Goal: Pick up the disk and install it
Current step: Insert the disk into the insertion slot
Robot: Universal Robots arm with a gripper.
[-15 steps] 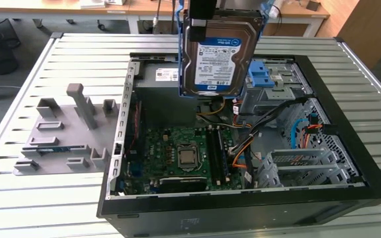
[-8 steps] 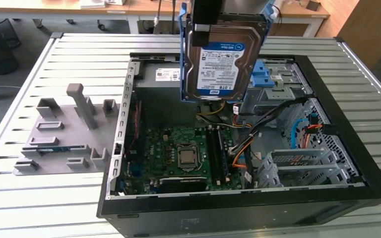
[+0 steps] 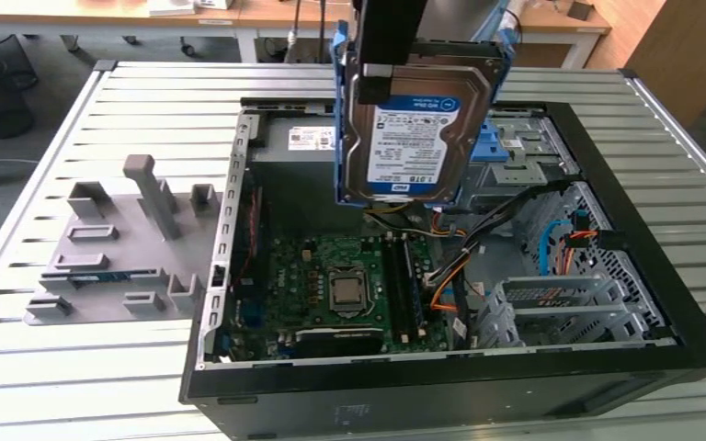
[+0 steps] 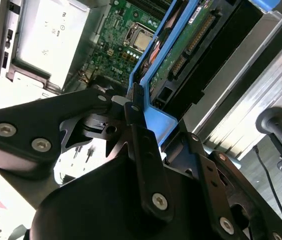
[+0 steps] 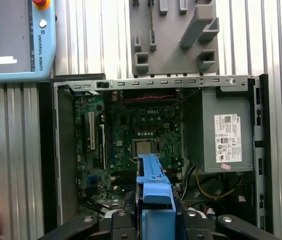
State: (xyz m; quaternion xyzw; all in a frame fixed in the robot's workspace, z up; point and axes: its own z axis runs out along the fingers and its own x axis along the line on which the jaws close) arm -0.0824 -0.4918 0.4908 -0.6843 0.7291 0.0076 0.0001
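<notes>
I am holding the disk (image 3: pixel 417 129) in the air above the open computer case (image 3: pixel 476 378), with my end effector (image 3: pixel 384 73) pinching the blue carrier frame at its upper end. The disk is hanging upright and clear of the case, its white-and-blue label facing the exterior camera. Its lower edge is hovering over the case's interior, above the motherboard (image 3: pixel 341 276). The grey power-supply box (image 3: pixel 308 138) is sitting inside the case, off to one side of the disk.

In the second wrist view one of my fingers (image 4: pixel 141 135) is pressing against the blue frame (the green circuit-board side of the disk is facing that camera). In the first wrist view I am looking straight down the frame's edge into the case, towards the processor socket (image 5: pixel 143 148).

A grey fixture plate (image 3: pixel 120 248) is lying just beside the case on the slatted metal table (image 3: pixel 84 367), and a teach pendant (image 5: pixel 11 40) is resting on the table near a corner of the case.
</notes>
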